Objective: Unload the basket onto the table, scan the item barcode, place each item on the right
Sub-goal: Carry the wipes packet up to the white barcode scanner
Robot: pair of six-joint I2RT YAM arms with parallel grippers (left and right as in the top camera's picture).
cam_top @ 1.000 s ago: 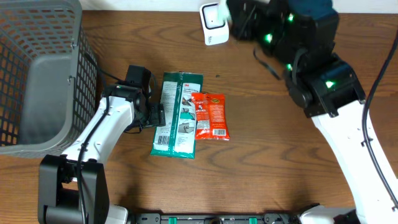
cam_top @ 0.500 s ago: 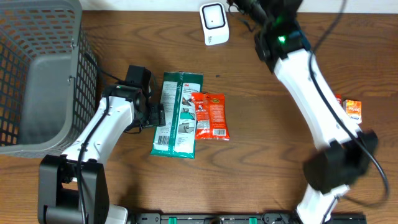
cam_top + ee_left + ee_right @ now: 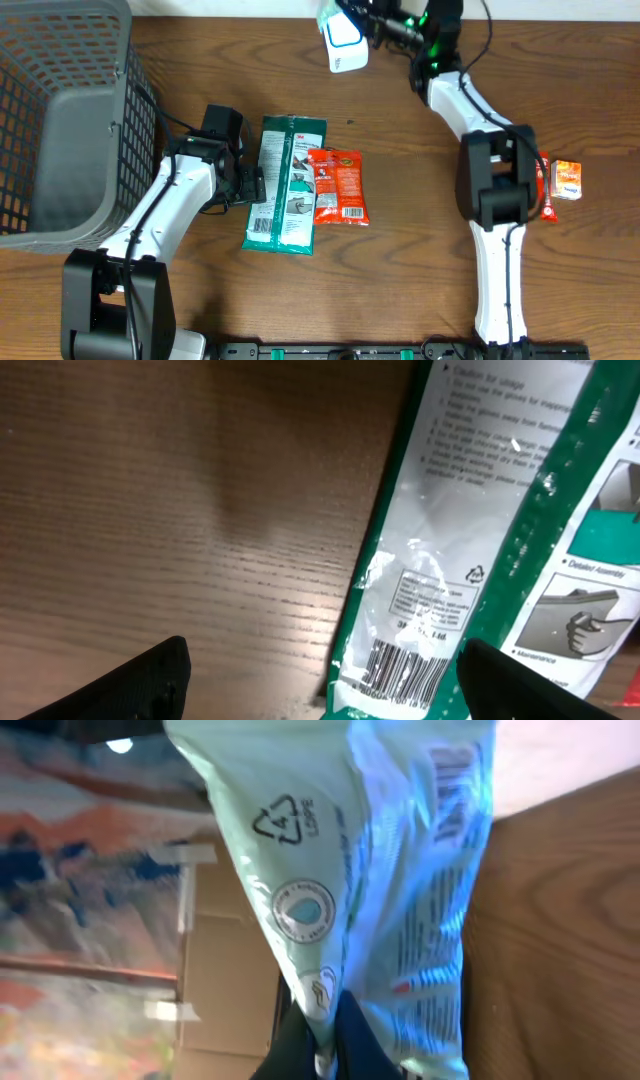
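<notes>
the right claw (image 3: 322, 1032) was clamped together on the lower edge of a pale green pouch (image 3: 370, 870), held up in the air at the far edge of the desk (image 3: 420, 260), right by the white scanner (image 3: 345, 48). recycling symbols and small print on the pouch faced the wrist camera. the left claw (image 3: 254, 186) stood wide apart and held nothing, low beside the left side of a long green packet (image 3: 285, 185) near the middle of the desk; that packet's barcode (image 3: 405, 668) showed between its fingers (image 3: 150, 680). an orange packet (image 3: 338, 187) lay against the green one's right side. a grey basket (image 3: 60, 120) filled the far left corner, and a small orange box (image 3: 566, 178) lay near the right edge.
</notes>
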